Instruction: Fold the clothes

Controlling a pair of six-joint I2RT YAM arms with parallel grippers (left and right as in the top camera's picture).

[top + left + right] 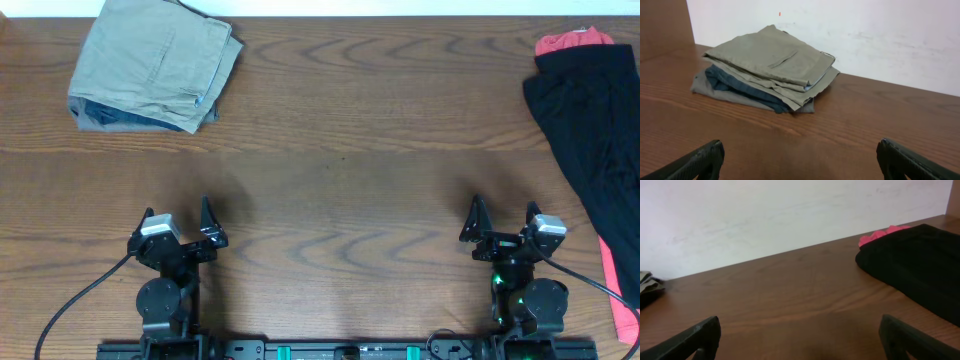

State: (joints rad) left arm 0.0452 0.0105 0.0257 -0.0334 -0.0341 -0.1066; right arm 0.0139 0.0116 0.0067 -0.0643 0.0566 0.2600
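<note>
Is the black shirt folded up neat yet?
Not yet. The black shirt lies in a long, wrinkly heap on top of the red shirt, running off the picture's edge.

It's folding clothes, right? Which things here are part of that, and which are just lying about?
For the job: black shirt, far right; left gripper and right gripper, both open and empty.
Nothing's just lying about; also for the job: folded khaki trousers, far left; red T-shirt, peeking out beneath the black shirt.
</note>
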